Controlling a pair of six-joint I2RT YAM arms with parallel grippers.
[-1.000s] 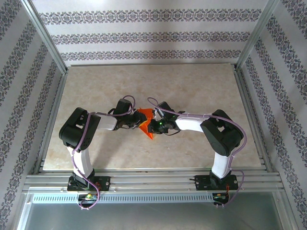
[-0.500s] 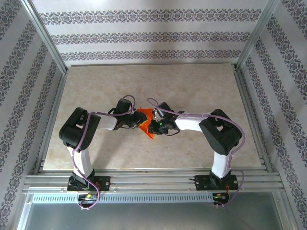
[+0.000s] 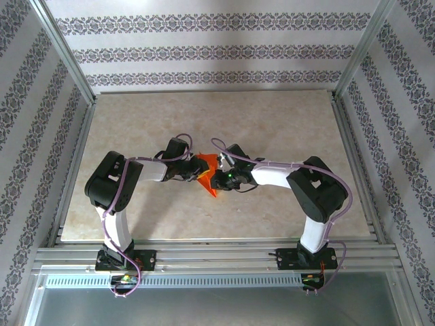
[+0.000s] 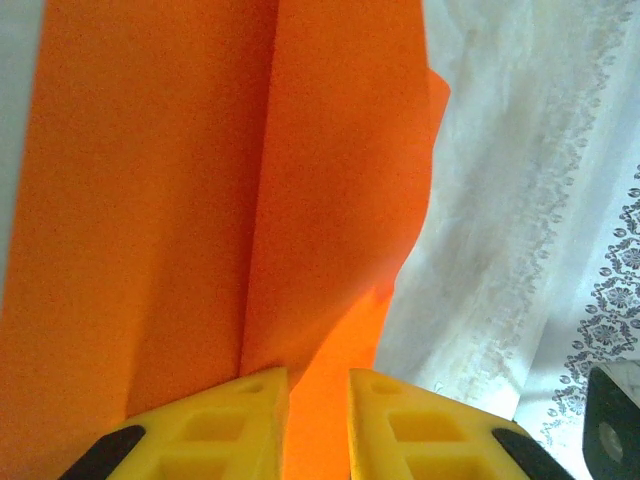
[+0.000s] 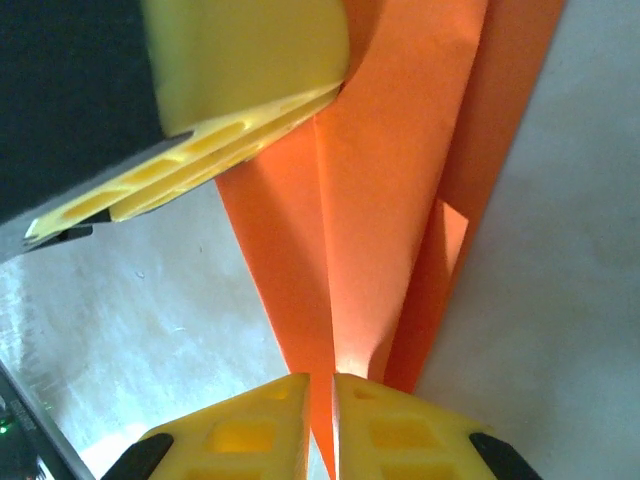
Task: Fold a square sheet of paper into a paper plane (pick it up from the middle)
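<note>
Two robot arms meet over the middle of a pale marbled desk [image 3: 285,129], sharing one folded orange-red sheet of paper [image 4: 160,200] (long creases run its length, and it narrows to a point). The left tool [image 4: 318,400] is part open at one edge, its yellow fingers [image 4: 245,425] nearly together with the paper rising straight ahead of them. The right tool [image 5: 322,405] is slightly open at the opposite side on a crease. The left tool's finger is at the paper just ahead of the right tool.
</note>
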